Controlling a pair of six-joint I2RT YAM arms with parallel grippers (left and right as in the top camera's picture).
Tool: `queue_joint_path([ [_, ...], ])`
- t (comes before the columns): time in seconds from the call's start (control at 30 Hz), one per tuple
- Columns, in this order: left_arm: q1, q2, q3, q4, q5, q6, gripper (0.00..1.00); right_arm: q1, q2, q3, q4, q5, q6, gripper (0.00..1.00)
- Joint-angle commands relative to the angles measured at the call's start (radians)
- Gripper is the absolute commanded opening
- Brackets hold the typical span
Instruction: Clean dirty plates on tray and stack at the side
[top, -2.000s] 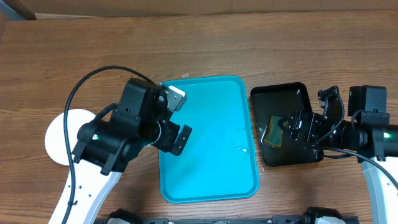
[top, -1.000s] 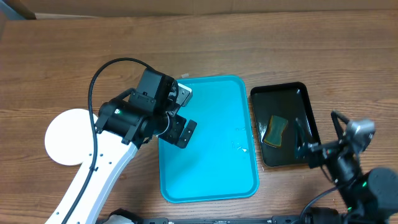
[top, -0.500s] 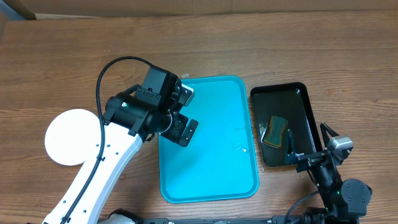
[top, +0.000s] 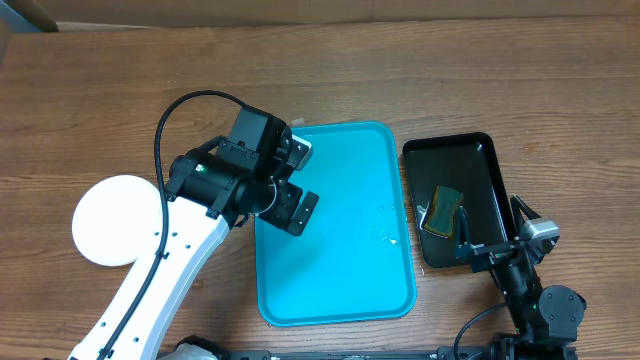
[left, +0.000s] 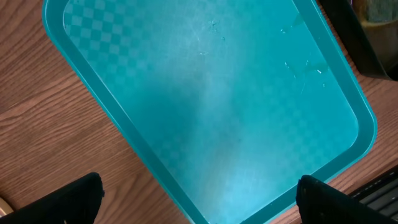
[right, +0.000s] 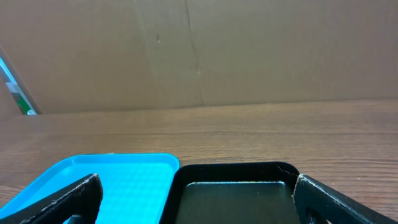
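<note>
left fingers (left: 74, 199) spread, right fingers (right: 74, 198) spread | plates (top: 108, 220) well clear of left fingers | we judge them stiff, slick, chippable; pinch the rim

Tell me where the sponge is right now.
In the overhead view, the sponge lies inside the black tray at the right, which sits just right of the turquoise tray.

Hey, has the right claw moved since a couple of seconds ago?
Yes. The right claw has pulled back from beside the sponge, in the middle of the black tray, to that tray's near right corner.
</note>
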Motion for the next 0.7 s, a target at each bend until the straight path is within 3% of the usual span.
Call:
queue_joint_path([
  [0.0, -0.006, 0.005, 0.016, 0.002, -0.006, 0.015, 1.0, 0.006, -0.009, -0.01, 0.006, 0.01, 0.003, 1.0],
  [0.47, -0.006, 0.001, 0.011, 0.003, -0.006, 0.015, 1.0, 0.006, -0.009, -0.01, 0.006, 0.01, 0.003, 1.0],
  [0.67, -0.025, -0.124, -0.039, 0.007, -0.048, 0.016, 1.0, 0.006, -0.009, -0.01, 0.006, 0.01, 0.003, 1.0],
])
